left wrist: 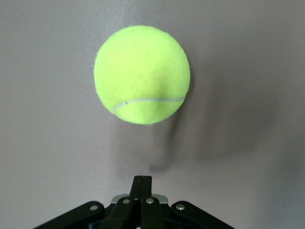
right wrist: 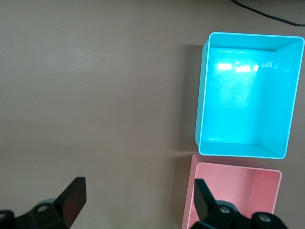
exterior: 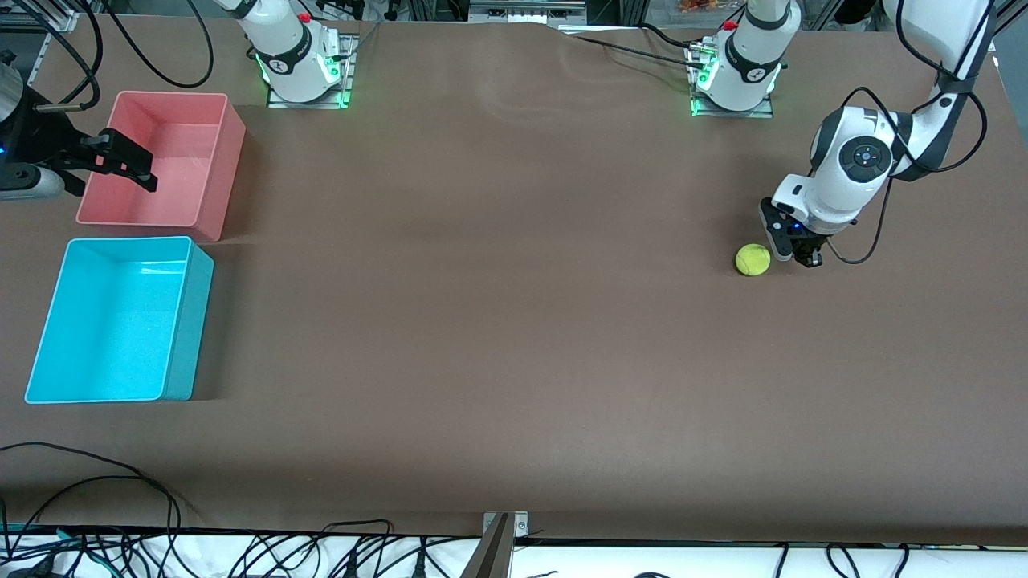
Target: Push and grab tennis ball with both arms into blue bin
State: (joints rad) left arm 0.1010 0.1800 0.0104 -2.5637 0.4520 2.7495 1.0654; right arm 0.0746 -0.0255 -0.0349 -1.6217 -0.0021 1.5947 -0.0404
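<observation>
The tennis ball (exterior: 752,259) lies on the brown table toward the left arm's end. My left gripper (exterior: 805,258) is low at the table right beside the ball, on the side away from the bins, and is shut and empty. In the left wrist view the ball (left wrist: 142,74) sits just ahead of the closed fingertips (left wrist: 143,179), with a small gap. The blue bin (exterior: 48,321) stands empty at the right arm's end, near the front camera. My right gripper (exterior: 128,164) hangs open and empty over the pink bin's outer edge; it also shows in its wrist view (right wrist: 138,193) below the blue bin (right wrist: 205,95).
A pink-red bin (exterior: 229,160) stands empty beside the blue bin, farther from the front camera; it shows in the right wrist view (right wrist: 228,171) too. Wide bare table lies between the ball and the bins. Cables run along the table's front edge.
</observation>
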